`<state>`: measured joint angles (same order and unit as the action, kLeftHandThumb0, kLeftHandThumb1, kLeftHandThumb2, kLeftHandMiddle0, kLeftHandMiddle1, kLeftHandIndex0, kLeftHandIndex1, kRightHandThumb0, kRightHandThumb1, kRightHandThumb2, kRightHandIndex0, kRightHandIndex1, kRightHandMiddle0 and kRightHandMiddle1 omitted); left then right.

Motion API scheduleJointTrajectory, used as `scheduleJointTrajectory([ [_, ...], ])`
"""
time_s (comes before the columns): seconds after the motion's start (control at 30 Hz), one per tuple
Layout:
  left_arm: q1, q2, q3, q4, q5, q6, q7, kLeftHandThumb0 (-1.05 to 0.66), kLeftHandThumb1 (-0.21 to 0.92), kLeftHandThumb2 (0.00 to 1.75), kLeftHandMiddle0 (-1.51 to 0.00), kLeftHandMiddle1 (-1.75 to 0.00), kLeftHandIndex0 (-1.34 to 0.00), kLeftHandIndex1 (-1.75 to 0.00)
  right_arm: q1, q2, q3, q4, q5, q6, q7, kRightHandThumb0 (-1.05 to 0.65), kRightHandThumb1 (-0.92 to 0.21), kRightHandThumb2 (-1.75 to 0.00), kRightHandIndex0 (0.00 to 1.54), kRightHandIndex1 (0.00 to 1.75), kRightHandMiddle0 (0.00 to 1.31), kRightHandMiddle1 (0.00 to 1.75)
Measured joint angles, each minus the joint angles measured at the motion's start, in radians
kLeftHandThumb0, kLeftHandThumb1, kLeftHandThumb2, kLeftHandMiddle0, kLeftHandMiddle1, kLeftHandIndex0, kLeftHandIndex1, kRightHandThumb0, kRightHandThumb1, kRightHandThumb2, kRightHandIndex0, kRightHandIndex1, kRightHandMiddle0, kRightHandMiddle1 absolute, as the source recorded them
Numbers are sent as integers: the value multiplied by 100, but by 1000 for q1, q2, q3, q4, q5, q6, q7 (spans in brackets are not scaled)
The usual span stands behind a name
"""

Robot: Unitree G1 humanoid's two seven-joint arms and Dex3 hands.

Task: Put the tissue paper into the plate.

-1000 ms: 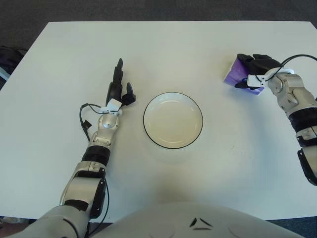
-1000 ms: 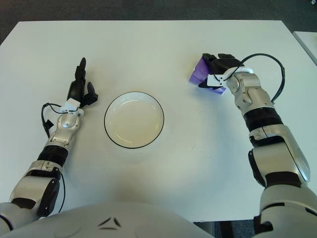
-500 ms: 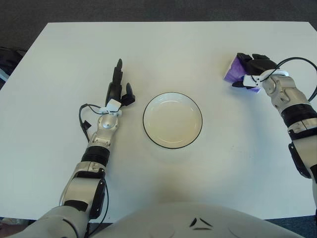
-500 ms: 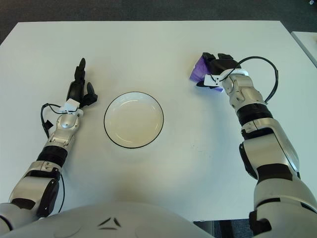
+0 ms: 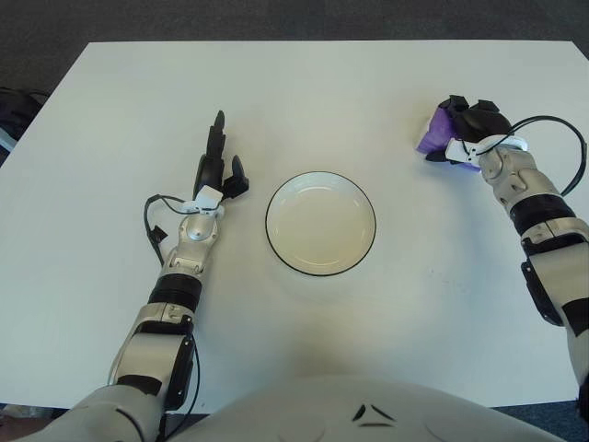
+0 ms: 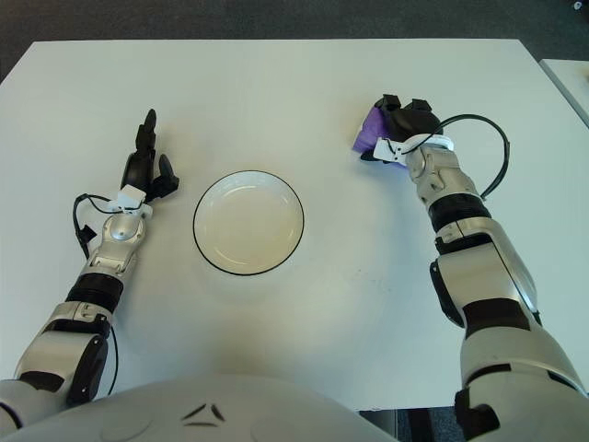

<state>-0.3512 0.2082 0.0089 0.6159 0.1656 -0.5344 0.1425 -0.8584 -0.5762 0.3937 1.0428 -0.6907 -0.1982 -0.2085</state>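
Note:
A purple tissue pack lies on the white table at the right, also seen in the right eye view. My right hand sits on top of it with black fingers curled around it. A white plate with a dark rim stands empty at the table's middle, well left of the pack. My left hand rests on the table just left of the plate, fingers stretched out and holding nothing.
The white table fills the view, with dark floor beyond its far edge. A black cable loops from my right wrist. A dark object lies off the table's left edge.
My right hand has shifted slightly left and turned over the tissue pack, its forearm swinging in closer. The pack stays in about the same place. My left hand and the plate have not moved.

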Motion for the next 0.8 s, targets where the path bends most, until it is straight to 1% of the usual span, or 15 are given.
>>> scheduleJointTrajectory([
  [0.03,1,0,1,0,0,0,0,-86,92,114,-4,-1,0,-18,4,7,-2,11,6,-6,-25,-56,-35,-79,67,169,52,174],
  [0.07,2,1,2,0,0,0,0,-86,92,114,-4,-1,0,-17,7,14,-5,23,11,-12,-50,-54,-34,-81,70,170,54,174],
  [0.1,2,1,3,0,0,0,0,-86,92,114,-3,-1,0,-17,9,20,-9,36,15,-18,-71,-49,-30,-86,77,172,63,174],
  [0.13,3,2,3,1,0,0,0,-86,92,114,-3,0,0,-17,11,25,-15,45,21,-23,-83,-47,-29,-89,79,172,66,174],
  [0.17,3,2,3,1,0,0,0,-86,92,114,-3,0,0,-16,11,29,-19,53,33,-28,-94,-41,-27,-94,85,173,72,174],
  [0.3,4,2,4,2,0,0,0,-86,92,114,-3,0,0,-16,11,49,-51,72,76,-34,-108,-26,-24,-107,97,174,84,175],
  [0.4,4,1,5,2,0,3,0,-86,92,114,-3,0,0,-17,12,63,-66,73,96,-33,-110,-21,-24,-113,104,175,90,175],
  [0.5,4,1,6,1,0,5,0,-85,92,114,-3,0,0,-17,17,71,-84,72,122,-34,-115,-18,-25,-116,110,175,94,175],
  [0.8,4,-1,11,1,0,12,0,-85,92,114,-3,0,0,-17,36,77,-106,62,157,-56,-123,-16,-26,-121,118,175,100,175],
])
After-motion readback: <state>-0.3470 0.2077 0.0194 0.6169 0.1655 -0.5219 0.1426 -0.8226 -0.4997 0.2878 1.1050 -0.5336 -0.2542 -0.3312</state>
